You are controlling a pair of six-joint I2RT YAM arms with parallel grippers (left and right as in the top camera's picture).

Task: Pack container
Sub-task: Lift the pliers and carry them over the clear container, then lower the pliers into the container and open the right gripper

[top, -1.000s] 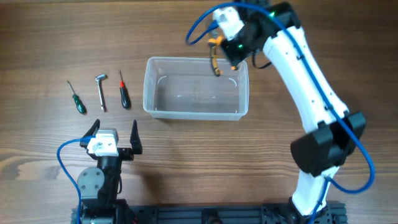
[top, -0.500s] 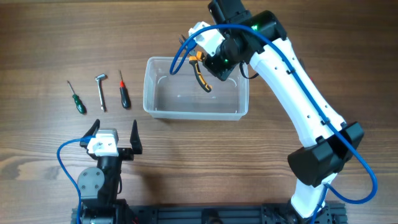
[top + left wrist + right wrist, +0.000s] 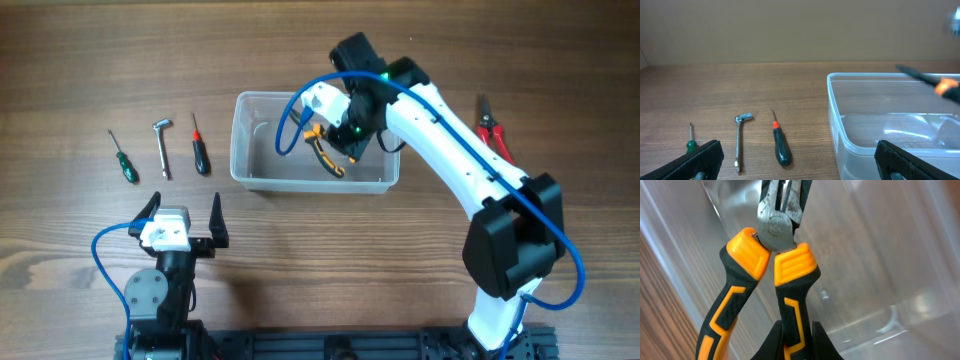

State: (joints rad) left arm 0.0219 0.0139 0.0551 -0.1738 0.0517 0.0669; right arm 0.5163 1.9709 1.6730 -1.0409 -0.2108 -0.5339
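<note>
On the wooden table (image 3: pixel 80 60), just beyond its centre, listed in order:

1. Container (image 3: pixel 236 150): clear plastic tub with rounded corners and a thick rim. It stands upright with a long side facing my base.
2. Orange-and-black pliers (image 3: pixel 328 158): inside the container's outline, right of its middle. Whether they touch the floor of the tub I cannot tell.
3. My right gripper (image 3: pixel 796 340): reached in over the tub, fingers clamped on one handle of the orange-and-black pliers (the right-hand handle in my wrist view). The other handle hangs free beside it, and the steel head points away from the camera.
4. My left gripper (image 3: pixel 185 215): fingers spread wide with nothing between them, low by my base and well apart from the container.
5. Green-handled screwdriver (image 3: pixel 124 160): outermost of a row to the left of the tub.
6. L-shaped socket wrench (image 3: pixel 163 145): middle of that row.
7. Red-and-black screwdriver (image 3: pixel 200 148): nearest the tub, not touching it.
8. Red-handled pliers (image 3: pixel 490 125): lying on the table to the right of the container, past my right arm.
</note>
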